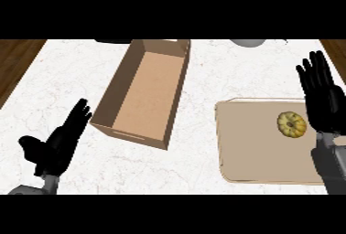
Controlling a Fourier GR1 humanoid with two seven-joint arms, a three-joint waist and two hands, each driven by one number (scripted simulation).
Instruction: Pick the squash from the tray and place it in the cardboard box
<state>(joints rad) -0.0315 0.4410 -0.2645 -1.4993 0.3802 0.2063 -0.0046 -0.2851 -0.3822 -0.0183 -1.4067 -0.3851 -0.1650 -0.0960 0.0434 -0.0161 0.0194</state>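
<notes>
- Looking down on a white marbled counter, with dark wood showing at its far left and far right corners.
- Sitting on the tray is the squash — small, round, yellow, ribbed, in the tray's right half, toward the far edge.
- Tray itself is flat and tan, lying on the right side of the counter, near edge close to the lower side of the view.
- Right hand is over the tray's right edge, fingers straight and spread, pointing away from the robot — it holds nothing.
- That hand's palm is just beside the squash, on its right; whether they touch, I cannot tell.
- Right grey forearm comes up from the lower right corner, crossing the tray's right edge.
- Box is left of the tray, well apart from the squash — long, brown cardboard, open at the top, lying at a slant with its far end leaning right.
- Nothing shows inside the box but its bare floor.
- Left hand is at the lower left, above the bare counter, fingers straight and pointing up toward the box's near corner, thumb out to the left — open and holding nothing.
- Two partly cut-off things sit at the far edge, one dark, one grey; too little shows to name them.
</notes>
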